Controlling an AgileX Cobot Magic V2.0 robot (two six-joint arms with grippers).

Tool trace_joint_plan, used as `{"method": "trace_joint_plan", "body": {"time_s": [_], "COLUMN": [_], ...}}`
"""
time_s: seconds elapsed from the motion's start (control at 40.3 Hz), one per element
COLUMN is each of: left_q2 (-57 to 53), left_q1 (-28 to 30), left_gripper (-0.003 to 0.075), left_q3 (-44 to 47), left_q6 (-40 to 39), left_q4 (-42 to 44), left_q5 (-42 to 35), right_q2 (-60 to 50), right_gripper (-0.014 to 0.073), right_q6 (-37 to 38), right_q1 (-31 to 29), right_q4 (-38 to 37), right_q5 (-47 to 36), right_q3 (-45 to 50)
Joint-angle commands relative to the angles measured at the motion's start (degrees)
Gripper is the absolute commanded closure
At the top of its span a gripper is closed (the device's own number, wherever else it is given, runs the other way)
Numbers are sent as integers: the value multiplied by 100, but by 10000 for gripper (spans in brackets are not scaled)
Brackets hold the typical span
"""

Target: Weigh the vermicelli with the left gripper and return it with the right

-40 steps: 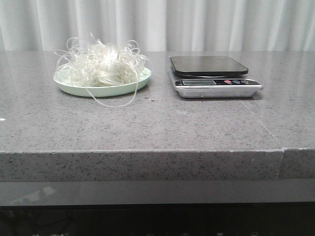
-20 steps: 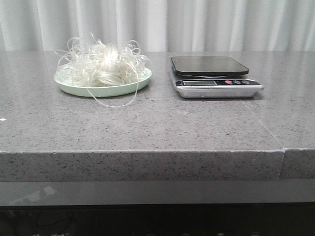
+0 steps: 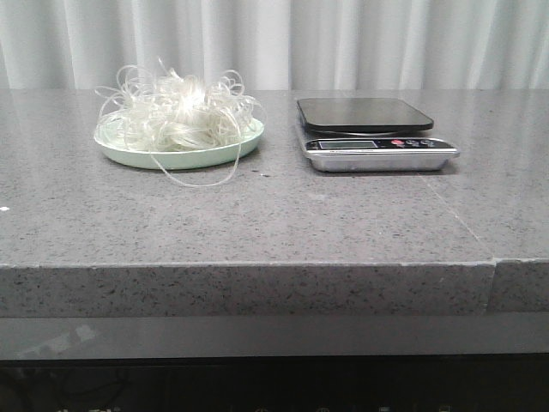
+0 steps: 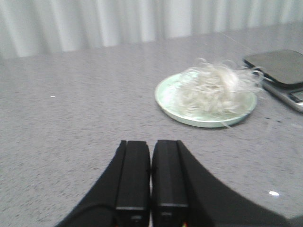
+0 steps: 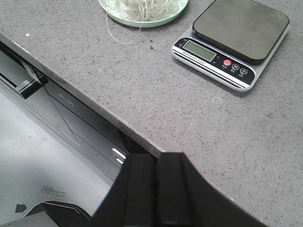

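Observation:
The vermicelli [image 3: 176, 112] is a fluffy whitish mound on a pale green plate [image 3: 184, 158] at the back left of the table. It also shows in the left wrist view [image 4: 215, 90] and partly in the right wrist view [image 5: 142, 7]. A digital scale [image 3: 369, 129] with a dark platform stands to its right, bare on top; the right wrist view shows the scale [image 5: 234, 38] too. My left gripper [image 4: 151, 146] is shut and empty, low over the table, short of the plate [image 4: 175, 109]. My right gripper [image 5: 156, 161] is shut and empty over the table's front edge. Neither arm shows in the front view.
A loose noodle strand [image 3: 202, 178] hangs off the plate onto the grey stone table [image 3: 274, 223]. White curtains [image 3: 343, 43] hang behind. Below the front edge [image 5: 94, 109] is a dark shelf and the floor.

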Motion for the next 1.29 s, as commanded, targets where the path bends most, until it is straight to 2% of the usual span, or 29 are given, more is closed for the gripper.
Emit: {"method": "trace_joint_plan", "body": {"time_s": [0.0,0.149,0.422,0.471,1.266], "left_q2": [-450,-1153,-1777,-1777,-1777], "left_q1": [304,751,927,927,964], "left_gripper": [564,564,564,564,564], "left_q3": [446,1429,2468,2452,2452], "left_q6": [-60,-60,-60,-60,-60], "left_q4": [-5,-60,-60,-60,-99], "left_q5": [-1126,-1773,-2447,-2261,-2269], "right_q2": [9,9,9,9,9], "right_gripper": [459,459,459,459,459], "right_q6": [-7,-7,-7,-7,-7], "right_q1": [-23,-23,-23,-23,-23], "right_q4": [-44,-44,-44,-44,-44], "right_q5": [-348,-348,-348,-348,-348], "right_q3": [-127,-127,-127,-127,-127]}}
